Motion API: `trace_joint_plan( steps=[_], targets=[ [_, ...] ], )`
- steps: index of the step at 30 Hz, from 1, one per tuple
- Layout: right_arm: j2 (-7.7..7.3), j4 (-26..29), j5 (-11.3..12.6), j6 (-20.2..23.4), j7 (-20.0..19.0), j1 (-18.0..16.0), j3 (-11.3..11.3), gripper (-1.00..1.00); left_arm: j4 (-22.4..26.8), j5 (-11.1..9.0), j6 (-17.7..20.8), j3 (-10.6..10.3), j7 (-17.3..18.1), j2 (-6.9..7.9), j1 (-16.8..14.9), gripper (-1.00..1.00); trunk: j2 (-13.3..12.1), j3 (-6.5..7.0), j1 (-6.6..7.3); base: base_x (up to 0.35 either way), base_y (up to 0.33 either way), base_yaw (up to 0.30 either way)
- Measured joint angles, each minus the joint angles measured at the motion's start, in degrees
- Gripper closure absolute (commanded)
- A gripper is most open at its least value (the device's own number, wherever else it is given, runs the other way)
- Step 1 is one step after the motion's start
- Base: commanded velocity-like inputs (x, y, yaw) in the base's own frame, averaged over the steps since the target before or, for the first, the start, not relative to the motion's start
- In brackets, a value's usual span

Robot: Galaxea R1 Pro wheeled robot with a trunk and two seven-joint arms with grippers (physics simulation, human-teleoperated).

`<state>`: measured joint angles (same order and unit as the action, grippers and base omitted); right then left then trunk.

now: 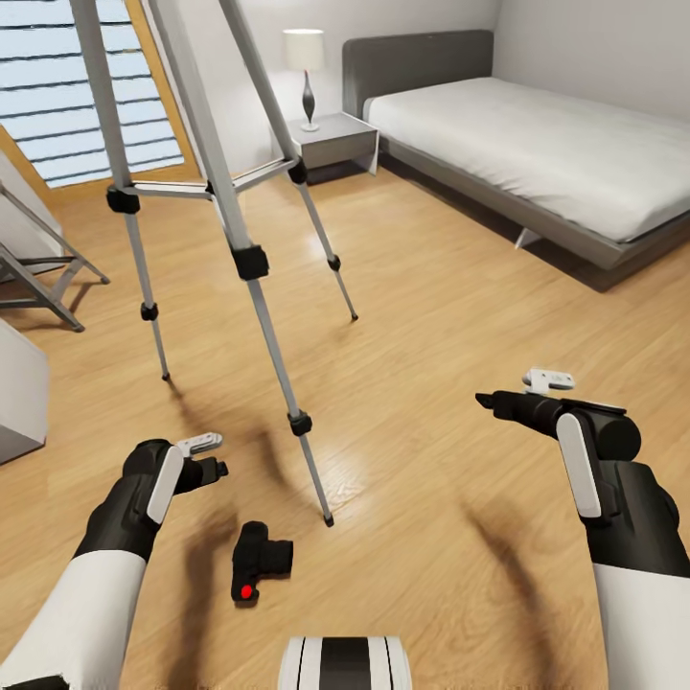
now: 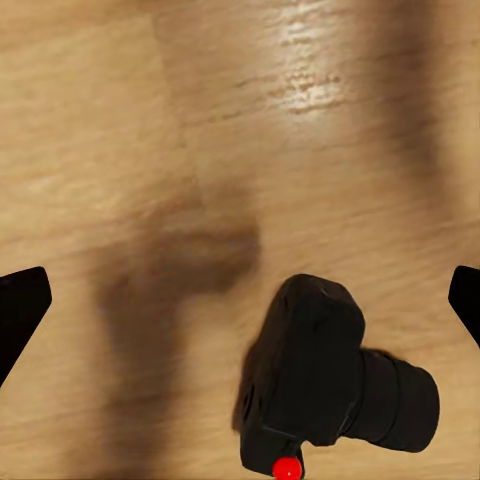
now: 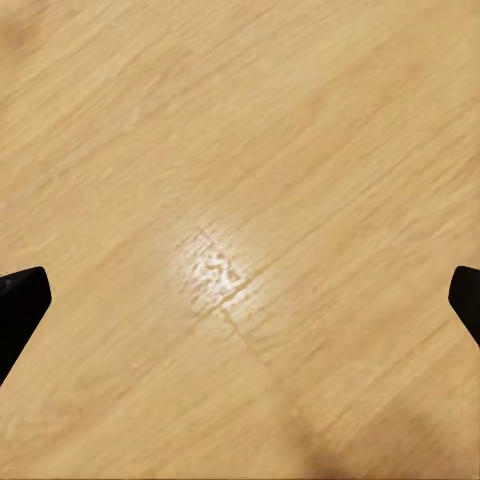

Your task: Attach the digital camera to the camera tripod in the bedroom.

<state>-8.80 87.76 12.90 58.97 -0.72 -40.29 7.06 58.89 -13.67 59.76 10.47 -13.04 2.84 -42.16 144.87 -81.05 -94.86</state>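
From the head camera, the nearest thing to me is the robot's own trunk (image 1: 345, 663) at the lower edge, and just beyond it the digital camera (image 1: 257, 563) lies on the wood floor (image 1: 450, 316), its red button (image 1: 246, 591) toward me and its lens pointing away to the right. I'll use that camera as my landmark. My left gripper (image 1: 213, 458) hangs above and slightly to the left of it, not touching it; from this angle I cannot tell how far its fingers are parted. The tripod (image 1: 225, 192) stands beyond the camera, its closest foot planted a little past and to the right of it. My right gripper (image 1: 498, 401) is well to the right of the camera, over bare floor. Far beyond sit the bed (image 1: 537, 144), a nightstand (image 1: 331, 139) with a lamp (image 1: 307, 72), and a window (image 1: 91, 91).

In the left wrist camera, the digital camera (image 2: 320, 370) lies below the gripper, with the two black fingertips (image 2: 20, 305) spread wide at the frame's edges, holding nothing.

In the right wrist camera, the fingertips (image 3: 20, 300) are likewise spread wide over bare floor (image 3: 240, 200).
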Motion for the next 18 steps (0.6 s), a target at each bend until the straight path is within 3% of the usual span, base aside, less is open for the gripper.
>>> trace_joint_plan(
  steps=[6, 7, 18],
  targets=[
    [0.01, 0.19, 0.00, -0.11, 0.00, -0.09, -0.05, -1.00, -1.93, 0.14, -0.02, -0.05, 0.02, -0.02, -0.70, -1.00, 0.08, -1.33, -0.15, 0.000, 0.000, 0.000],
    [0.03, 0.24, 0.00, -0.12, 0.00, -0.09, -0.05, -1.00, -5.78, 0.16, -0.01, -0.04, 0.02, -0.02, -0.72, -1.00, 0.09, -1.56, -0.19, 0.000, 0.000, 0.000],
    [0.09, 0.62, -0.04, 0.17, -0.02, -0.10, -0.07, -1.00, -6.38, 0.22, -0.01, -0.04, 0.09, -0.02, -0.84, -1.00, 0.24, -3.99, -0.46, 0.000, 0.000, 0.000]
  ],
)
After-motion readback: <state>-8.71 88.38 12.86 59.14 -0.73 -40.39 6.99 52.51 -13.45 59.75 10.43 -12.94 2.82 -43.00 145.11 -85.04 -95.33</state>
